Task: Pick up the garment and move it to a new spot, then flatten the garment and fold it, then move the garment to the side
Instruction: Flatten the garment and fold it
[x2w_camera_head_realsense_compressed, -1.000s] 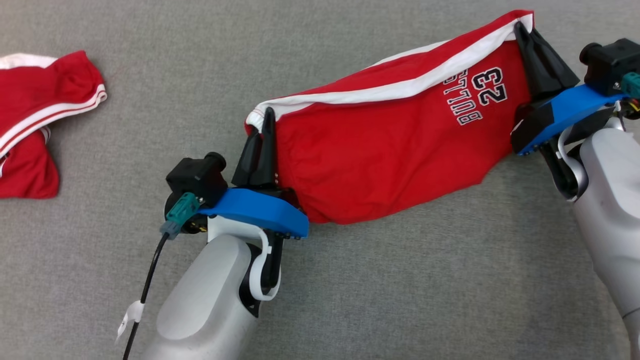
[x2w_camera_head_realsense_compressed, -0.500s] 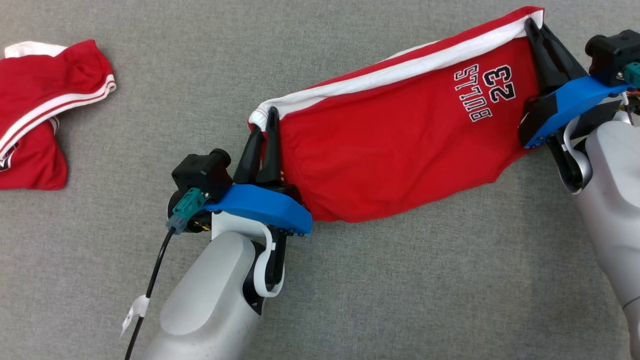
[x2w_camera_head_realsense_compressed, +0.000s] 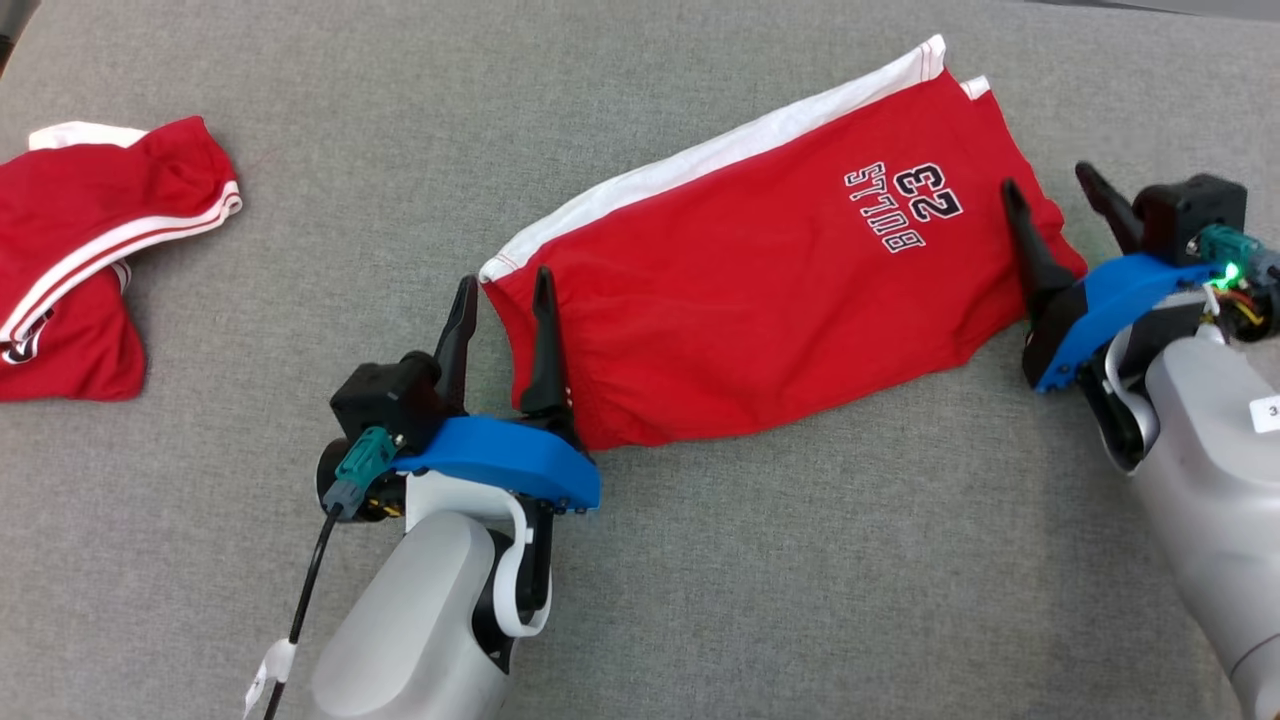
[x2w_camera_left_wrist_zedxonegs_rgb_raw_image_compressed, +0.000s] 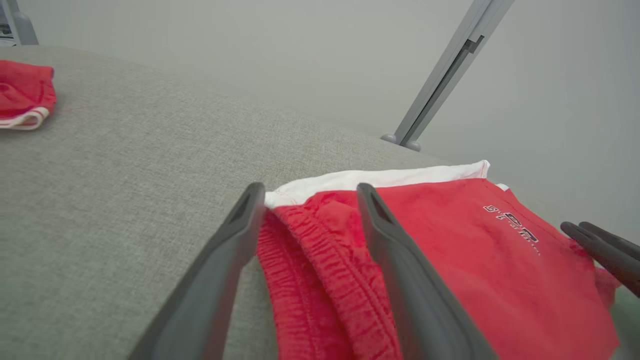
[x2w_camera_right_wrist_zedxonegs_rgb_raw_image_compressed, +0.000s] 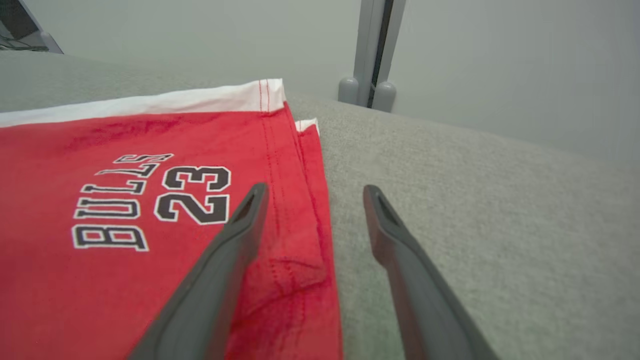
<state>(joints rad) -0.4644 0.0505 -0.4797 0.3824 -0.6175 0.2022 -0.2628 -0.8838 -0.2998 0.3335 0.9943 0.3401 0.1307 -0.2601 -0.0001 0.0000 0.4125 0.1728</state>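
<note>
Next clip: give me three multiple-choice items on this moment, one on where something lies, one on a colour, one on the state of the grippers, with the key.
1. In the head view, where does the other red garment lie relative to the red shorts?
A) far to their left, apart from them
B) on top of them
C) tucked under their right end

2. What colour is the stripe along the shorts' far edge?
A) blue
B) white
C) black

3. How do the left gripper and right gripper stand?
A) both shut on the shorts
B) left shut, right open
C) both open

Key:
1 A: bare grey surface shows between the two.
2 B: the band reads white in all three views.
3 C: each wrist view shows its two fingers spread with a gap between them.
</note>
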